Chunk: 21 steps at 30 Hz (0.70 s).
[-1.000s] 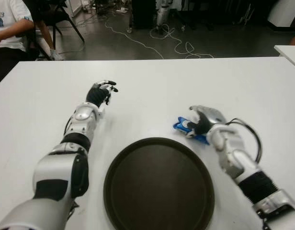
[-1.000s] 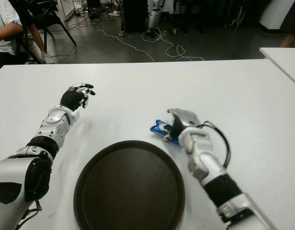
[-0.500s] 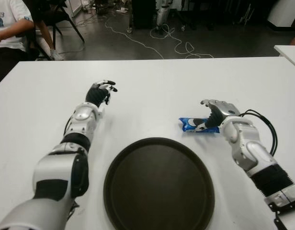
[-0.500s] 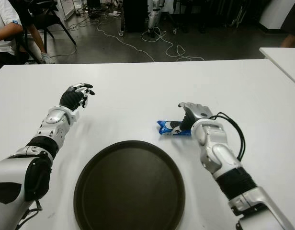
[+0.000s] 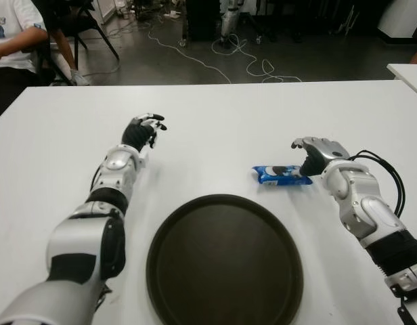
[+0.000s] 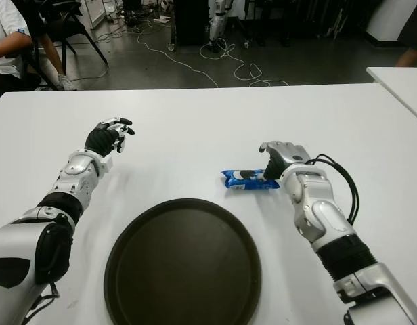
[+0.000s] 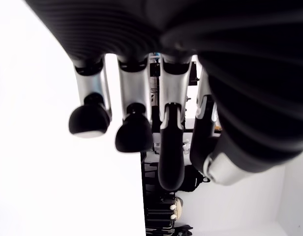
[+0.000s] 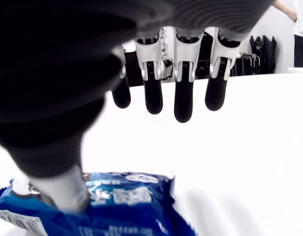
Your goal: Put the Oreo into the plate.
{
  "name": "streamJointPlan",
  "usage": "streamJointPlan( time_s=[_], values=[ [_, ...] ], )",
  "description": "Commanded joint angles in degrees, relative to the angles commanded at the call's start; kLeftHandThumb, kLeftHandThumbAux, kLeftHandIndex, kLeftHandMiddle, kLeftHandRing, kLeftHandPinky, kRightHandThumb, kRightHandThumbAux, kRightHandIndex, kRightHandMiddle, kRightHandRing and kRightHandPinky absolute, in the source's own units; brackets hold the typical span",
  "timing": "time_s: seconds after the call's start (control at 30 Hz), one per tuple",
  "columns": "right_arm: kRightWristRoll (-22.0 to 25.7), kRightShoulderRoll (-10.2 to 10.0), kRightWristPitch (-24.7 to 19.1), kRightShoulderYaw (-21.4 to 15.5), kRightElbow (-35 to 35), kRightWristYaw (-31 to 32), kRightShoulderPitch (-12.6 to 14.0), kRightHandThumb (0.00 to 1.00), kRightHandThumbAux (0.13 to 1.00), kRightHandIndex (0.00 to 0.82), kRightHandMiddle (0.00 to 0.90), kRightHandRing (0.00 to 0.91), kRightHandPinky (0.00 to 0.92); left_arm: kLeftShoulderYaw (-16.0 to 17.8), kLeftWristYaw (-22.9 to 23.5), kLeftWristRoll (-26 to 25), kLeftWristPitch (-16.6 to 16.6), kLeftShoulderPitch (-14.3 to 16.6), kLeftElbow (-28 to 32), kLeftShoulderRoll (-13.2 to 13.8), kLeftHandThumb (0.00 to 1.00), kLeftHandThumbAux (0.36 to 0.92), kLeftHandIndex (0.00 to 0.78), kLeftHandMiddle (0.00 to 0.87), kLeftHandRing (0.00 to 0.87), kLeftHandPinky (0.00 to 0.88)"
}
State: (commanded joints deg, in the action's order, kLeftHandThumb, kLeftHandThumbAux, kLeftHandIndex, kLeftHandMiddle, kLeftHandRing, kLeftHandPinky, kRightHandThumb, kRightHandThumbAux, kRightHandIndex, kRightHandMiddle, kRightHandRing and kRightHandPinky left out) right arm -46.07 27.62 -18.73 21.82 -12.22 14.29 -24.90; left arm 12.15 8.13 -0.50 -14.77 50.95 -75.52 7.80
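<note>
— Starting from the biggest thing: what's on the white table [image 5: 215, 115]?

— A round dark plate [image 5: 225, 261] at the near edge, nothing in it. Just beyond its far right rim lies the blue Oreo pack [image 5: 281, 175], flat on the table, not yet moved over.

— And the hands?

— The right hand [image 5: 317, 153] sits at the pack's right end, fingers spread and gripping nothing (its thumb shows against the wrapper, though contact is hard to judge). The left hand [image 5: 142, 131] shows well off to the left, fingers loosely extended, empty.

— So which step?

— Backing away, I'd say — next the right hand draws clear, still open; it has yet to close around the pack, lift, and carry it toward the plate.
</note>
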Motion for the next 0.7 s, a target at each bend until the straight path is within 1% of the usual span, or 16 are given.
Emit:
streamJointPlan(
  time_s=[0.2,0.33,0.7],
  values=[
    [-0.55,0.4,0.06,-0.43,0.25,-0.65,0.28,0.685,0.728,0.427,0.618,0.609,0.577,0.1,-0.3,-0.08,0.28,0.05,-0.01,0.01,0.855,0.661,0.414,0.553,0.794,0.822],
    [-0.63,0.56,0.03,-0.57,0.58,-0.79,0.43,0.689,0.727,0.428,0.625,0.615,0.583,0.15,-0.19,-0.15,0.45,0.09,-0.01,0.02,0.855,0.661,0.413,0.553,0.804,0.829],
    [-0.53,1.02,-0.01,-0.49,1.33,-0.12,0.63,0.688,0.729,0.427,0.623,0.615,0.586,0.45,-0.02,-0.52,0.5,0.06,0.04,-0.11,0.855,0.661,0.413,0.552,0.795,0.825]
  ],
)
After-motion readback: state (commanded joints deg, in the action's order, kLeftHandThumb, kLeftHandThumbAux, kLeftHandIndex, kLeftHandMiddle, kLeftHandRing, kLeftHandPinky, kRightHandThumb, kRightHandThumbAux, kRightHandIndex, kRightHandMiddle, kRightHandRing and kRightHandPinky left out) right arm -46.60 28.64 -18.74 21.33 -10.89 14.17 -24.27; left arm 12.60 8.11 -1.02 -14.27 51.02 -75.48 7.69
